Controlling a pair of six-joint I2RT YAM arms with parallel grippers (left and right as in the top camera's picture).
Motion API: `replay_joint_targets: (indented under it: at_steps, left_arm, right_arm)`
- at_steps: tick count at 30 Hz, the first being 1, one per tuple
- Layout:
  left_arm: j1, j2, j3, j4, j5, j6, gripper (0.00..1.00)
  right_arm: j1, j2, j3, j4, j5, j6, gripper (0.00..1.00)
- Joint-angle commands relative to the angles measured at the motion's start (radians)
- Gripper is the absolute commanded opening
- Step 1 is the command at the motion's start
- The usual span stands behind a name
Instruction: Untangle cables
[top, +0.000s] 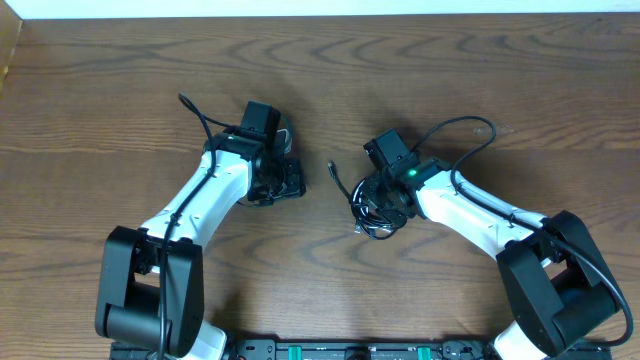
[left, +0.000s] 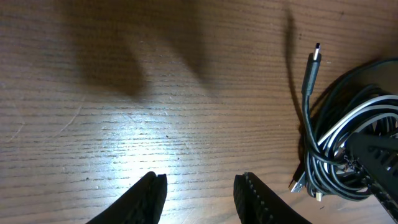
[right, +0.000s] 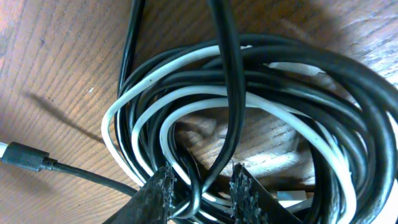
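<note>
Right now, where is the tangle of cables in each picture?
Overhead: the cable tangle lies just right of centre.
Left wrist: cable tangle at the right edge.
Right wrist: cable tangle fills most of the frame.
Shared landmark: the loose black plug poking out, probably the one at the right wrist's left edge.

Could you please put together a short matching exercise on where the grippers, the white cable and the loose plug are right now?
Things:
1. left gripper
2. right gripper
3. white cable
4. black plug

Places or states:
A. coiled among the black cables
B. jaws astride a strand of the tangle
C. lying on the wood, sticking out from the bundle
D. jaws apart over bare table, nothing between them

Pairs: 1-D, 2-B, 3-A, 4-C
</note>
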Motion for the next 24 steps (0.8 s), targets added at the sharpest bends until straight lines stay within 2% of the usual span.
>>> replay_joint_targets:
  at_steps: [1, 11, 19, 24]
  left_arm:
    - [0.004, -0.011, 0.007, -0.001, -0.010, 0.008, 0.42]
    - [0.004, -0.011, 0.007, -0.001, -0.010, 0.008, 0.42]
    - [0.004, -0.011, 0.007, -0.001, -0.010, 0.008, 0.42]
    - [0.004, -0.011, 0.007, -0.001, -0.010, 0.008, 0.42]
  right_arm:
    - [0.006, 0.008, 0.007, 0.000, -0.004, 0.000, 0.30]
    - [0.007, 0.008, 0.007, 0.000, -0.003, 0.026, 0.28]
    - [0.024, 0.008, 0.007, 0.001, 0.014, 0.027, 0.21]
    - [0.026, 0.008, 0.006, 0.000, 0.019, 0.029, 0.21]
